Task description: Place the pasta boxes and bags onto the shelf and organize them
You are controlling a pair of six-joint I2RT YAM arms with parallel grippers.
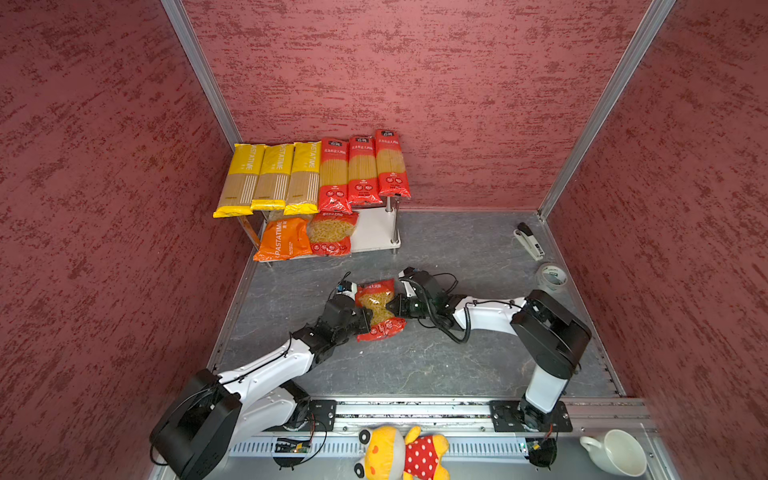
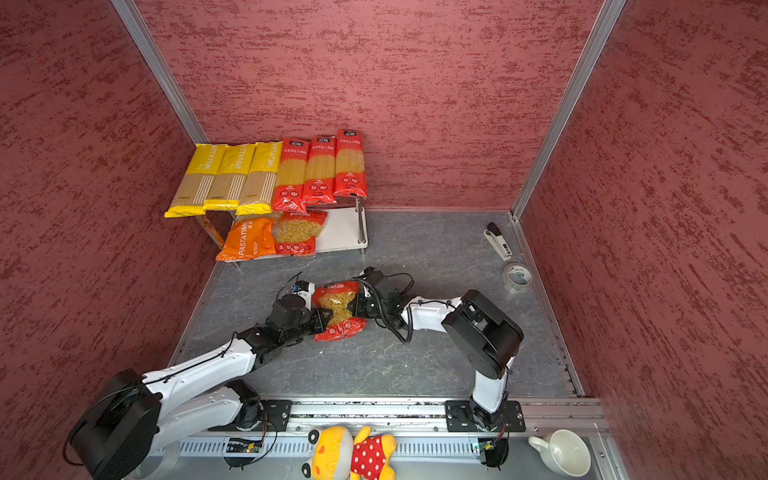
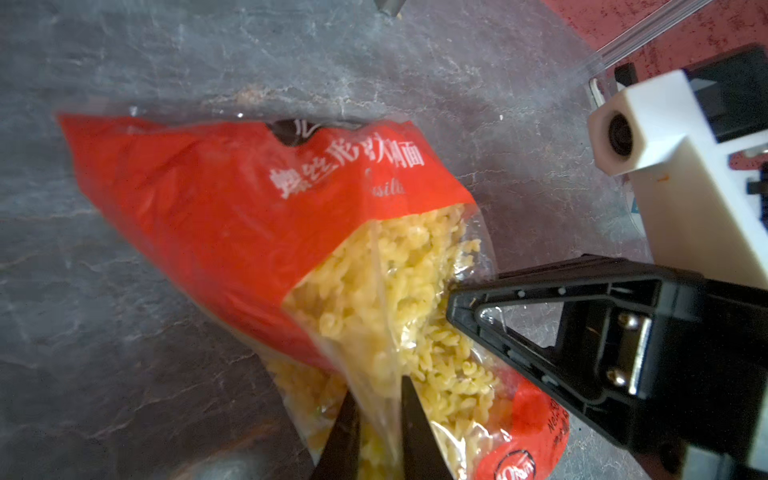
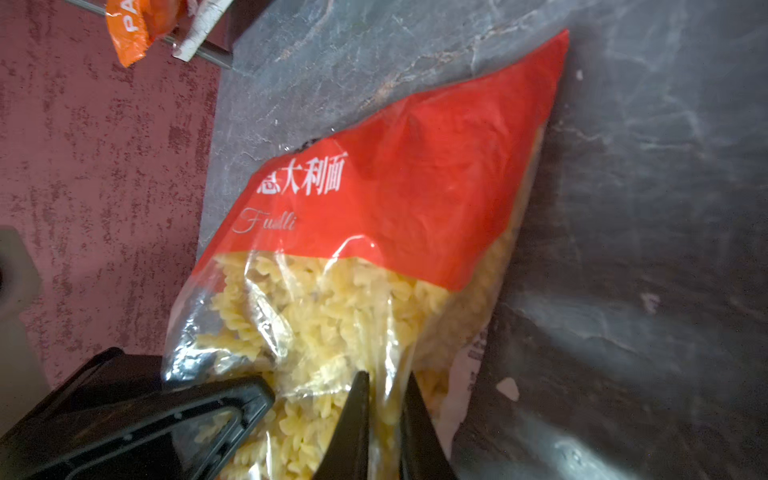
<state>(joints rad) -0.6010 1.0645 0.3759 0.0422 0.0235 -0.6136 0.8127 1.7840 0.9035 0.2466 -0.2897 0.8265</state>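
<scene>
Bag of fusilli [image 1: 377, 308] is clamped at opposite sides by both jaws.

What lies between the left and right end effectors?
A red pillow-shaped plastic bag of yellow fusilli, pinched at its middle by the left end effector and the right end effector; both top views show this.

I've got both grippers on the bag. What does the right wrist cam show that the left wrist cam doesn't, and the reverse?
Right wrist only: a corner of the orange bag and the shelf edge beside it.
Left wrist only: the white camera housing on the right arm.
Both: the red fusilli bag against the grey tabletop, with the left gripper and the right gripper each shut on its clear film.
</scene>
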